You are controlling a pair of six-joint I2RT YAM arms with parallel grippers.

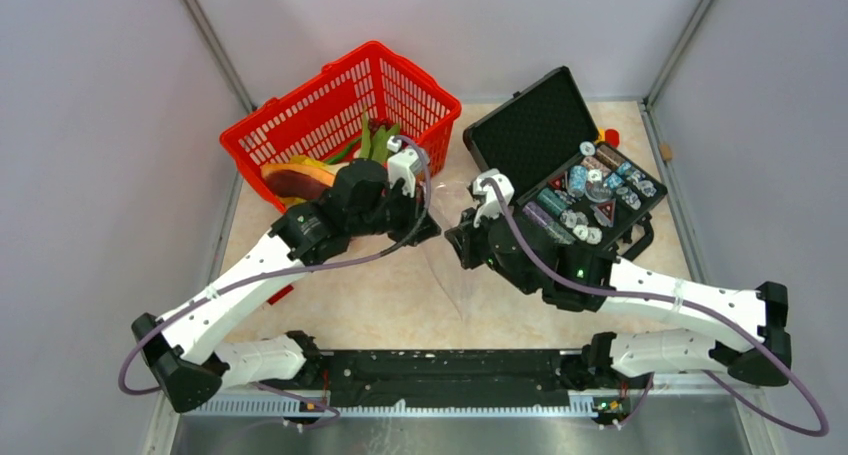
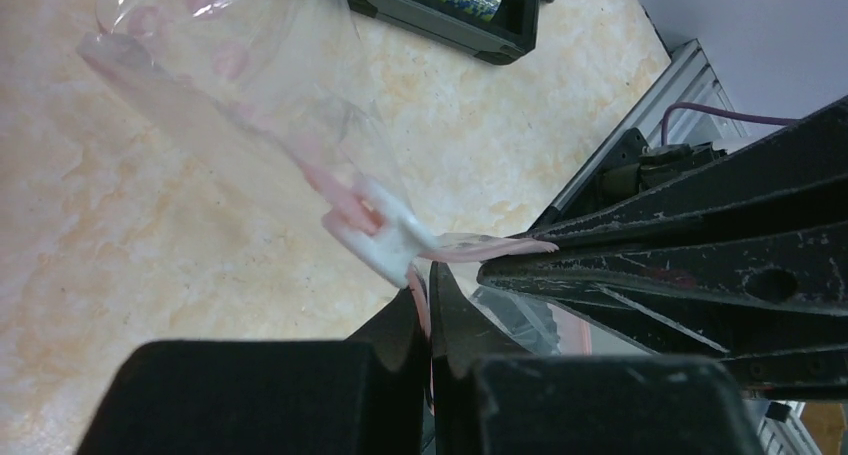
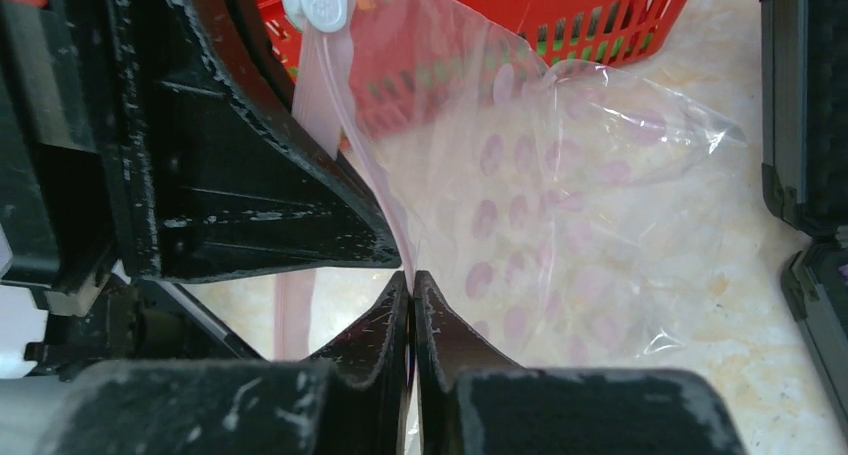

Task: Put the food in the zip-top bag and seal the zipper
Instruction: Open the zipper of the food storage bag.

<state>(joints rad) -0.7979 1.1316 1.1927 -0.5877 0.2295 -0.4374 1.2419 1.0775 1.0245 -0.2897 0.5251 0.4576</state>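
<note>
The zip-top bag (image 1: 449, 278) hangs clear and crinkly between my two grippers, with nothing in it that I can see. My left gripper (image 2: 430, 300) is shut on the pink zipper (image 2: 335, 197) just below the white slider (image 2: 385, 237). My right gripper (image 3: 412, 278) is shut on the bag's pink mouth edge, and the bag (image 3: 570, 225) with its pink dots spreads beyond it. In the top view the left gripper (image 1: 428, 227) and right gripper (image 1: 458, 245) nearly touch. The food (image 1: 300, 177) lies in the red basket, with green pods (image 1: 378, 140) behind it.
The red mesh basket (image 1: 300, 115) stands at the back left, close behind the left arm. An open black case (image 1: 530, 125) with poker chips (image 1: 590, 190) sits at the back right beside the right arm. Metal rails edge the table.
</note>
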